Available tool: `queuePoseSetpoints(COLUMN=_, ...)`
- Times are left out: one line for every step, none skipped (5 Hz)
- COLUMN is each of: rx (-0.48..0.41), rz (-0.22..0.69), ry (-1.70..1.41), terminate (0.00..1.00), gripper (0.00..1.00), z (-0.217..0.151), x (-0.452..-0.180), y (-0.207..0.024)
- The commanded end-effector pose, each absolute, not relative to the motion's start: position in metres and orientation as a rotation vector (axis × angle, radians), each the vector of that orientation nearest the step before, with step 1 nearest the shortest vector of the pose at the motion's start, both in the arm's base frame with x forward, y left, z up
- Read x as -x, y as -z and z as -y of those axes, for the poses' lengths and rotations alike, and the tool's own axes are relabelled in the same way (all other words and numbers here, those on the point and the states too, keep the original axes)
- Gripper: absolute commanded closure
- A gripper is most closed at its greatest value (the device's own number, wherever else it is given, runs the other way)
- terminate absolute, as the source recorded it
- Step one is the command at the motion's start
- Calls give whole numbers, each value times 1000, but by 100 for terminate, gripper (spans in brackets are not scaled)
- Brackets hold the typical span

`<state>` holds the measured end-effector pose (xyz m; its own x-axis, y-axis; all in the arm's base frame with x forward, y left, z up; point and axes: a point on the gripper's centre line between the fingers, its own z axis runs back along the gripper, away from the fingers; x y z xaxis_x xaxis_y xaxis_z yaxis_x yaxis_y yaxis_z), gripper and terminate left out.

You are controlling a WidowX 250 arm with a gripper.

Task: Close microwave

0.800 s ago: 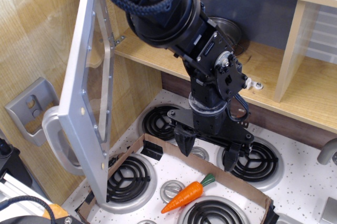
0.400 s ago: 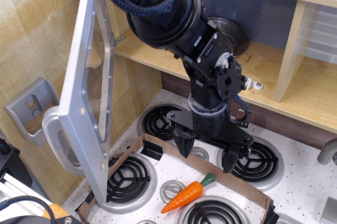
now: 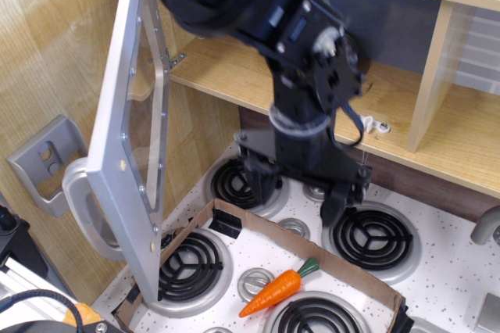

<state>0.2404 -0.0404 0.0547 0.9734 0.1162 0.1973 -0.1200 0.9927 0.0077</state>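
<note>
The microwave is a light-wood compartment (image 3: 234,75) with its silver-grey door (image 3: 129,137) swung wide open to the left. The door's clear window (image 3: 144,106) and its chunky grey handle (image 3: 82,208) face the left side. My gripper (image 3: 293,188) hangs over the stove burners, to the right of the door and apart from it. Its two black fingers (image 3: 254,184) are spread wide and hold nothing. The arm covers part of the compartment's back wall.
A toy carrot (image 3: 277,288) lies inside a low cardboard frame (image 3: 344,264) on the white stove top, among black burners (image 3: 373,233). A small grey holder (image 3: 47,161) is on the left wall. A wooden divider (image 3: 430,75) stands at the right.
The gripper has moved up and to the left, toward the open door. The door and the carrot have not moved.
</note>
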Motion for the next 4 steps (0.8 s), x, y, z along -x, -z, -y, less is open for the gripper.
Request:
queuePoseSetpoints(rx=-53, rz=305, ry=-112, terminate=0, gripper=0, z=13, x=-237, y=-122)
queuePoseSetpoints(rx=-99, rz=315, ry=-122, terminate=0, gripper=0, z=-4, x=-224, y=-157)
queuePoseSetpoints(rx=-128, rz=294, ry=-107, terminate=0, gripper=0, z=-16, x=-215, y=-176)
queuePoseSetpoints(rx=-161, rz=285, ry=-86, terminate=0, gripper=0, z=-25, x=-207, y=-183)
